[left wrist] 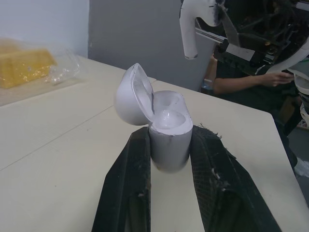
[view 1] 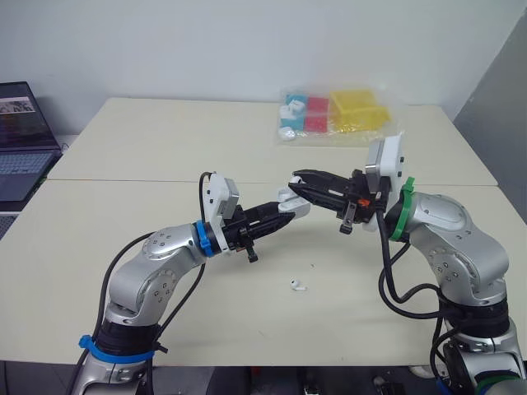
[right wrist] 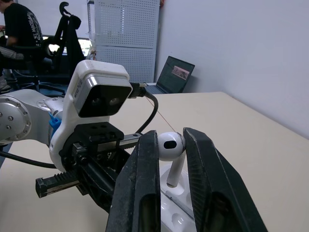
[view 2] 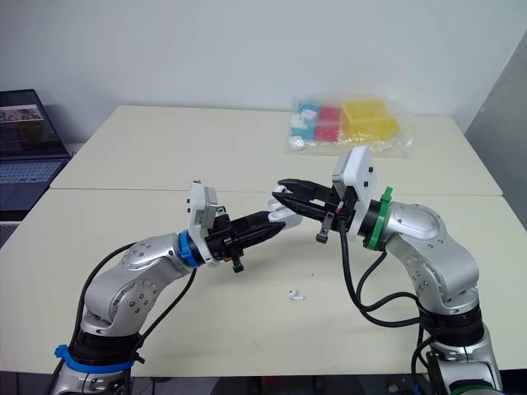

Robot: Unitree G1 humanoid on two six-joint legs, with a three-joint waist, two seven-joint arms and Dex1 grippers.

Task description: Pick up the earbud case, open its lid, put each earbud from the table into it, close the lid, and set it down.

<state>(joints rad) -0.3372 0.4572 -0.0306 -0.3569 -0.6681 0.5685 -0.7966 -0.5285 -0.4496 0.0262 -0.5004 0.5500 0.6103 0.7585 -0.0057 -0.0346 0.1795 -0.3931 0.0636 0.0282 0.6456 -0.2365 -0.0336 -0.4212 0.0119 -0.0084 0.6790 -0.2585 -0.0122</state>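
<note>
**Earbud held over the open case**

The left gripper [view 1: 280, 212] is clamped on the case [left wrist: 168, 140], one black finger pressed to each side of its white body. It holds the case in the air above the table [view 1: 165, 140], near the middle of the front half. The lid [left wrist: 131, 96] is tipped back on its hinge, and both sockets show.

The right gripper [view 1: 298, 183] pinches an earbud [right wrist: 170, 145] by its round head, with the stem hanging down between the fingers. The two grippers meet tip to tip, the right one slightly higher. The earbud hangs over the open case with its stem pointing at it. The left wrist view shows a gap between the two.

A second earbud [view 1: 297, 285] lies on the table nearer the front edge, below the two grippers and apart from both.

At the back right of the table lies a clear bag [view 1: 338, 115] of yellow, red and blue pieces. An open laptop [view 1: 20, 140] stands off to the left, beyond the table. A person [left wrist: 251, 82] in dark clothes sits in the background behind the right arm.
</note>
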